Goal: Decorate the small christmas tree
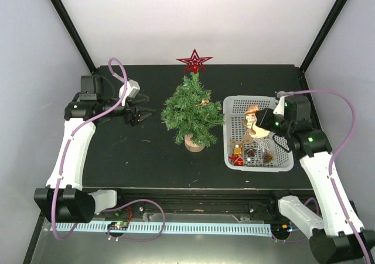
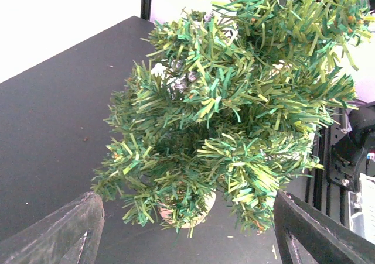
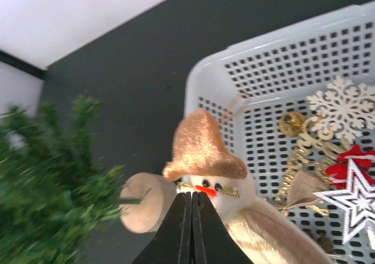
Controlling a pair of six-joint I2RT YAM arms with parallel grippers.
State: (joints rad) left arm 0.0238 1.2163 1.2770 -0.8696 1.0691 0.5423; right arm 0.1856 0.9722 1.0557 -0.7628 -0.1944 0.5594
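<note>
1. The small christmas tree (image 1: 191, 115) stands upright on its wooden stump (image 1: 194, 143) at mid-table, with a red star (image 1: 194, 61) at its tip.
2. The white basket (image 1: 226, 136) sits just beside the tree, on its right. It holds a white snowflake (image 3: 343, 103), a silver star (image 3: 357, 199) and some gold trim.
3. The right gripper (image 3: 191, 202) hangs over the basket, right of the tree, with its jaws pressed tight together. A snowman ornament (image 3: 202, 153) in a brown hat sits at their tips. I judge the gripper is clenched on it, but the pinch point is hidden, so I cannot say whether it holds the body or a loop.
4. The left gripper (image 1: 136, 115) waits near the tree's left flank at mid-branch height. Its fingers (image 2: 64, 232) are spread wide with nothing between them.
5. Step in hand, as I judge it: carry the snowman to the tree and lodge it there.
6. Method I recommend:
   - Lift clear of the basket rim before moving toward the tree.
   - Approach the tree's right flank slowly.
   - Choose a stout outer branch.
   - Seat the ornament well into the bristles before letting go.
7. Risk: the tree looks light, and a sideways push could tip it. The left gripper could steady the far side.
</note>
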